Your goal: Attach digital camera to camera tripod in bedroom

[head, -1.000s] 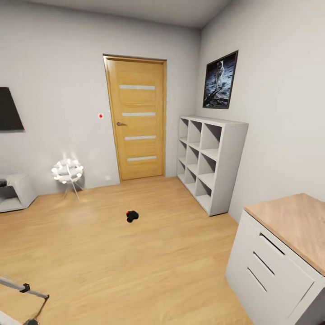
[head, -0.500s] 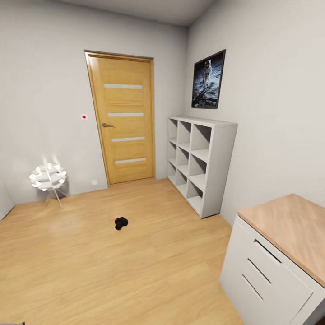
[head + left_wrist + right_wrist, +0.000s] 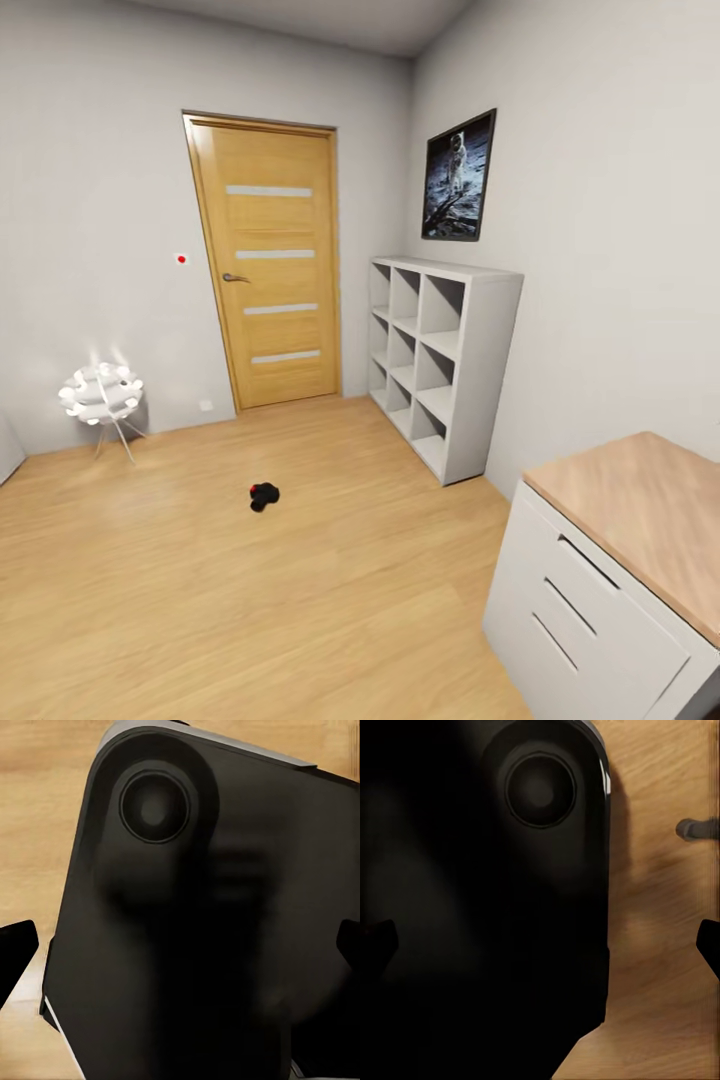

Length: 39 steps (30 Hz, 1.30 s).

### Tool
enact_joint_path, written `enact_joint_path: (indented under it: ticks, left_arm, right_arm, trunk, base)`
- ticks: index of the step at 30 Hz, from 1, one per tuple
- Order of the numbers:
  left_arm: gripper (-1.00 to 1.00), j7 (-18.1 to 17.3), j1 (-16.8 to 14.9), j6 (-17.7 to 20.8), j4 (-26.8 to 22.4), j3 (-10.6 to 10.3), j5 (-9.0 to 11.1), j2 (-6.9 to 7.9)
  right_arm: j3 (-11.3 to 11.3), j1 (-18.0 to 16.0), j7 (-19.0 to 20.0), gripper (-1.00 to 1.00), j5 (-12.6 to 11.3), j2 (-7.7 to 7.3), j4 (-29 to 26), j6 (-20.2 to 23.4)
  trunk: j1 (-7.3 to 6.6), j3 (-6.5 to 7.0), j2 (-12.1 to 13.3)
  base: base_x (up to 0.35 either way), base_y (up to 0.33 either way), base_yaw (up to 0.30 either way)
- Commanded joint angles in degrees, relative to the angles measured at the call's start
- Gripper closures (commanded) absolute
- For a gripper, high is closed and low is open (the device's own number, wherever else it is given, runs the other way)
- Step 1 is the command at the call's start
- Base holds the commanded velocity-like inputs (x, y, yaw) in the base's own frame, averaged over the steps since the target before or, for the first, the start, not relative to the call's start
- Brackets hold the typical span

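Observation:
The digital camera point(image 3: 264, 494) is a small black lump with a red spot, lying on the light wood floor point(image 3: 200, 600) in the middle of the bedroom, some way ahead of me. The camera tripod is out of view. In the left wrist view my left gripper point(image 3: 180, 949) is open, its dark fingertips point(image 3: 15, 952) at the picture's two edges, with a black part of my own body behind them. My right gripper point(image 3: 544, 941) is open too, fingertips point(image 3: 709, 945) far apart over dark body and floor. Neither holds anything.
A wooden door point(image 3: 268, 265) stands shut in the far wall. White cube shelves point(image 3: 445, 360) line the right wall under an astronaut poster point(image 3: 458, 177). A white dresser with a wooden top point(image 3: 620, 560) is close at my right. A small glowing lamp point(image 3: 100, 393) stands far left.
The head view has swung to the right: the tripod leg, wall TV and low white unit at the left have slid out of the picture. The digital camera lies where it was.

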Motion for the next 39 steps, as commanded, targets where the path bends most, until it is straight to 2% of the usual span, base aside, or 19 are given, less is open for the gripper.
enact_joint_path:
  ticks: [1,8,32,39]
  left_arm:
    - [-1.00,-0.04,0.01,-0.10,-0.04,0.43,0.11,-0.01]
    - [-1.00,-0.03,0.01,-0.10,-0.04,0.44,0.11,-0.01]
    - [-1.00,-0.02,0.01,-0.15,-0.12,0.44,0.11,-0.08]
    - [-1.00,-0.02,0.01,-0.11,-0.13,0.41,0.11,-0.09]
  right_arm:
    - [0.01,0.02,-0.06,-1.00,-0.12,-0.01,-0.09,-0.09]
    - [0.12,0.00,-0.04,-1.00,0.01,-0.04,-0.09,-0.09]
    - [0.13,0.00,-0.05,-1.00,0.01,-0.05,-0.09,-0.09]
    - [0.11,0.00,-0.05,-1.00,-0.02,-0.05,-0.09,-0.09]
  trunk:
    - [0.01,-0.04,-0.02]
    - [0.01,-0.04,-0.02]
    - [0.01,-0.04,-0.02]
    - [0.01,-0.04,-0.02]
  base:
    - [0.118,-0.209,0.000]
    - [0.094,-0.153,0.000]
    - [0.049,-0.048,0.000]
    - [0.004,-0.181,0.000]
